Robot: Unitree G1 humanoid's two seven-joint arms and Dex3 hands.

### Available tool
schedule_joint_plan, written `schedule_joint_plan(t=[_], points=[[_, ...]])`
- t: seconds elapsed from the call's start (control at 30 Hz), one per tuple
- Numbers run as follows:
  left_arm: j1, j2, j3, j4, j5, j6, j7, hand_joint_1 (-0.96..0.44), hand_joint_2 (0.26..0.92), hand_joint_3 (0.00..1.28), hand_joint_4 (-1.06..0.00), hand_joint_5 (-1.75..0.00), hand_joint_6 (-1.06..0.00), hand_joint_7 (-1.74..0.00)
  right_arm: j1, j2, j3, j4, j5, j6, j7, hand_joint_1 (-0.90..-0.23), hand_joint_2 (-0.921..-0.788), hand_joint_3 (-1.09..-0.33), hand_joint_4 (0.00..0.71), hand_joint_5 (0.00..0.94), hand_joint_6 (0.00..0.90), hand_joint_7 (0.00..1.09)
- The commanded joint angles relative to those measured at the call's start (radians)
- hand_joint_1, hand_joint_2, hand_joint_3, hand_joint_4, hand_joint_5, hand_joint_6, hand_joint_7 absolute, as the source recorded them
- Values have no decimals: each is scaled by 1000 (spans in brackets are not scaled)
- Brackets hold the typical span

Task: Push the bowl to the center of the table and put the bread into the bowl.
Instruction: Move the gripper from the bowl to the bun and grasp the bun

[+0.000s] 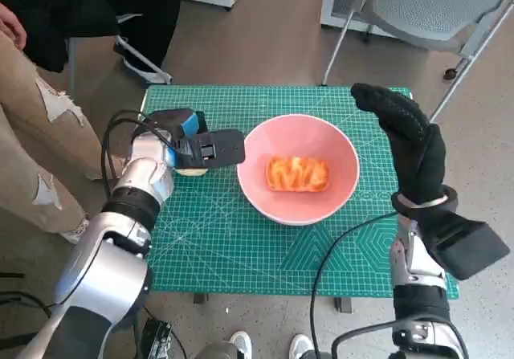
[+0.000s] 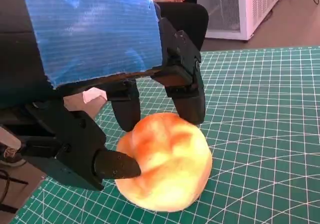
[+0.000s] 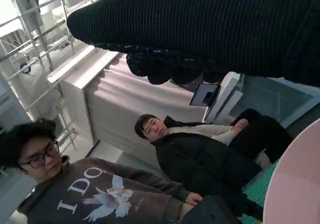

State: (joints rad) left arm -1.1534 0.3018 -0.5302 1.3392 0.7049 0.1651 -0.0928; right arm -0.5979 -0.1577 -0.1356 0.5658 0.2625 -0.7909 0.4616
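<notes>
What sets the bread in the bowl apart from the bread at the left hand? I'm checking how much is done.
The bread in the bowl is flat, ridged and deep orange; the bread at the left hand is round, creased and paler. The first lies inside the pink bowl; the second sits on the green mat, with the left hand closed around it. Both are orange-toned baked pieces.

Bread roll (image 1: pixel 191 169) in head view almost wholly hidden under left hand (image 1: pixel 197 146); only pale sliver shows. Bowl (image 3: pixel 295 189) cut off by right wrist picture's edge, only pink rim visible. Right hand (image 3: pixel 210 28) fingers show plainly there. Person (image 1: pixel 32 78) cropped at head picture's edge.
</notes>
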Motion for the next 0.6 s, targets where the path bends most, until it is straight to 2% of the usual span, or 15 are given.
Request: schedule_joint_plan(t=[0.03, 0.13, 0.23, 0.33, 0.5, 0.6], points=[[26, 1, 5, 12, -8, 2, 1, 315, 692, 501, -672, -1310, -416, -532, 24, -10, 0, 0, -2, 19, 7, -674, -921, -783, 198, 5, -1, 506], [29, 1, 8, 13, -12, 2, 6, 372, 632, 604, -683, -1336, -261, -216, 25, -11, 0, -2, -1, 20, 7, -674, -921, -783, 199, 5, -1, 506], [33, -1, 14, 14, -18, 3, 15, 394, 595, 680, -676, -1370, -161, -76, 26, -12, 1, -9, -3, 22, 5, -674, -921, -783, 199, 5, -1, 506], [35, -3, 19, 14, -21, 3, 22, 400, 579, 732, -652, -1415, -126, -28, 26, -13, 1, -10, -3, 23, 6, -674, -921, -783, 199, 4, -1, 506], [41, -5, 33, 15, -34, 1, 29, 401, 575, 776, -611, -1472, -154, -29, 27, -14, 1, -10, -5, 24, 5, -674, -921, -783, 199, 4, -1, 506], [43, -7, 36, 16, -39, 5, 4, 402, 571, 762, -632, -1446, -335, -124, 27, -15, 1, -8, -5, 22, 5, -674, -921, -783, 199, 4, -1, 506]])
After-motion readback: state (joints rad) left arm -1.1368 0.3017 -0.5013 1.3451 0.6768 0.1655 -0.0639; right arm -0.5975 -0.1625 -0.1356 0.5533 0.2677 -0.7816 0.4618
